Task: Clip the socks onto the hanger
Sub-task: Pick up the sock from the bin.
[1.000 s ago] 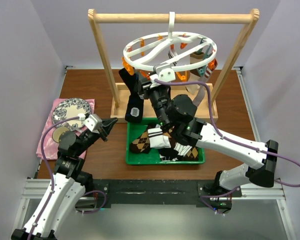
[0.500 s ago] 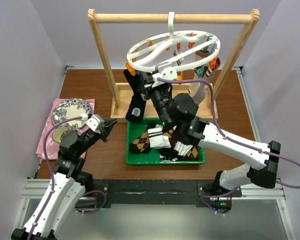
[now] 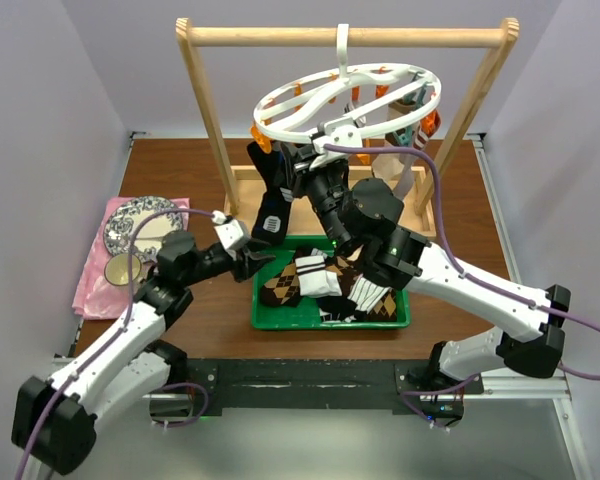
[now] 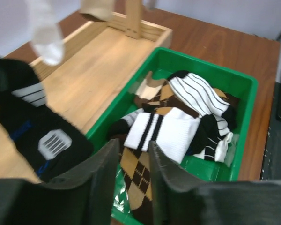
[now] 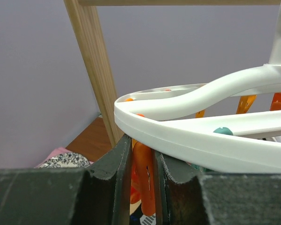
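Socks (image 3: pixel 315 278) in green tray (image 3: pixel 300 324)

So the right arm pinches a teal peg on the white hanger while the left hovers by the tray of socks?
The peg pinched by the right gripper is orange, not teal; the right wrist view shows it. The hanger, left gripper, tray and socks are as you say.

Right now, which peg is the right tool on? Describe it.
Under the wooden frame hangs the white hanger ring. At its front rim, just right of the peg nearest the frame's left post, hangs an orange peg, the only one pinched in the right tool.
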Available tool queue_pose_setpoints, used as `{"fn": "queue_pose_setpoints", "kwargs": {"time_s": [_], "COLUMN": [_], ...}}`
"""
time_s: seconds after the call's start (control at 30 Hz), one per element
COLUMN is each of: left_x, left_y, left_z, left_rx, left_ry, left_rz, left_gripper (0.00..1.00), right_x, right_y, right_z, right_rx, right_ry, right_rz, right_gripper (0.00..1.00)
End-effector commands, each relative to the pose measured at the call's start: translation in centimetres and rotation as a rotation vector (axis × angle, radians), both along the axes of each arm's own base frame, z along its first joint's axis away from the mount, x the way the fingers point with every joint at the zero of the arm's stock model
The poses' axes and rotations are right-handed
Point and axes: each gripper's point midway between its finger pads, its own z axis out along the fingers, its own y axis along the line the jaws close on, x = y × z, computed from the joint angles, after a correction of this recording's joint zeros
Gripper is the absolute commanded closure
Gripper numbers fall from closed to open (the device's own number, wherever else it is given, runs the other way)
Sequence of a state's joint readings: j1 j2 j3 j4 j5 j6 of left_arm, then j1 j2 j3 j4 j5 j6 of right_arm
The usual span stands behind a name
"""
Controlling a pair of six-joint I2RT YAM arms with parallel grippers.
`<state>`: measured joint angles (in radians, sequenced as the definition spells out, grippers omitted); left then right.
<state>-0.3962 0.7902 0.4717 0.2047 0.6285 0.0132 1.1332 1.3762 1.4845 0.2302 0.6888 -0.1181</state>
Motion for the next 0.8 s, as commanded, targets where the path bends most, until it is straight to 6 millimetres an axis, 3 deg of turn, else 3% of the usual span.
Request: {"fn": "queue_pose_setpoints", "kwargs": {"time_s": [0.0, 0.2, 0.3, 0.37, 0.5, 0.77], "left_x": [0.9, 2.9, 3.8, 3.7, 3.8, 5.1], "left_y": [-3.2, -4.3, -5.4, -6.3, -6.8, -7.1], "left_z": [0.7, -1.4, -3.7, -3.7, -6.1, -8.3], "left_rx": [0.022, -0.059, -0.083, -0.118, -0.157, -0.156], "left_ry": [-0.059, 0.177, 0.37, 0.457, 0.643, 0.693], "left_rz": [-0.097, -0.025, -0.006, -0.026, 0.036, 0.101], "left_gripper": [0.56, 0.31, 0.22, 0.2, 0.19, 0.2], "right_x": [-1.1, -1.6, -1.9, -2.1, -2.4, -2.5], "right_y": [-1.2, -1.1, -1.3, -1.7, -2.1, -1.4], "right_z": [2.3, 2.1, 2.4, 2.7, 2.4, 2.0], "right_rx": [0.071, 0.088, 0.099, 0.111, 0.121, 0.111], "right_ry": [-0.014, -0.005, -0.01, -0.017, -0.019, -0.011], "right_rz": [0.033, 0.067, 0.08, 0.087, 0.09, 0.114], "right_gripper": [0.99, 1.0, 1.0, 1.0, 1.0, 1.0]}}
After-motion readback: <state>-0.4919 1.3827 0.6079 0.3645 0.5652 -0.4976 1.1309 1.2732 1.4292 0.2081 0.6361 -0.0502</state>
